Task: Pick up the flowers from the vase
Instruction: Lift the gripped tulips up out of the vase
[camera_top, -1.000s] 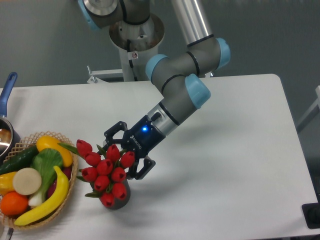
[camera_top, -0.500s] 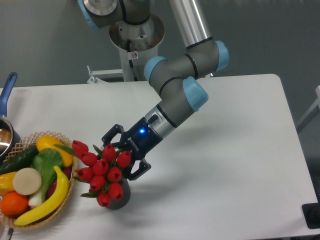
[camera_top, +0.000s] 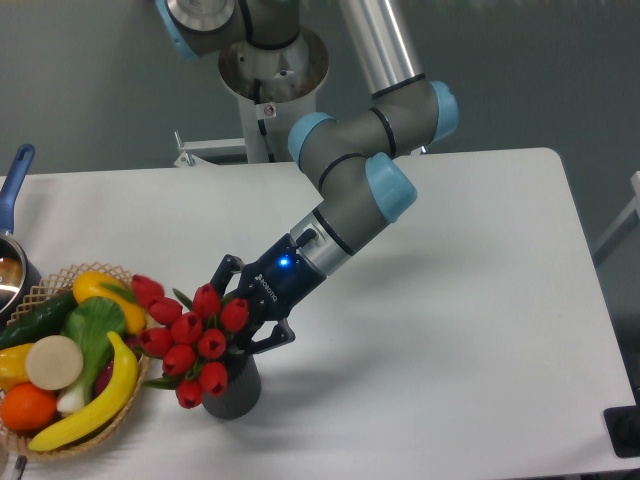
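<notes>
Standing by the counter watching this, so here's how it looks. The arm reaches down from the back edge toward the front-left part of the counter, and the gripper is buried in the bunch of flowers. Its black fingers sit on either side of the bunch up near the buds, with one showing at the top and one just below on the right. They look closed in around the stems, but the red buds cover the contact, so honestly I can't tell if they're actually clamped or just close. A blue light glows on the gripper body.

The flowers lean out to the left, over toward the wicker basket, and the leftmost buds overlap the basket's rim from where I stand. The stems run down into the vase, which stands upright near the front edge, just right of the basket.

The basket holds a banana, some green veg, something orange and a white round thing. A pot with a blue handle pokes in at the left edge.
</notes>
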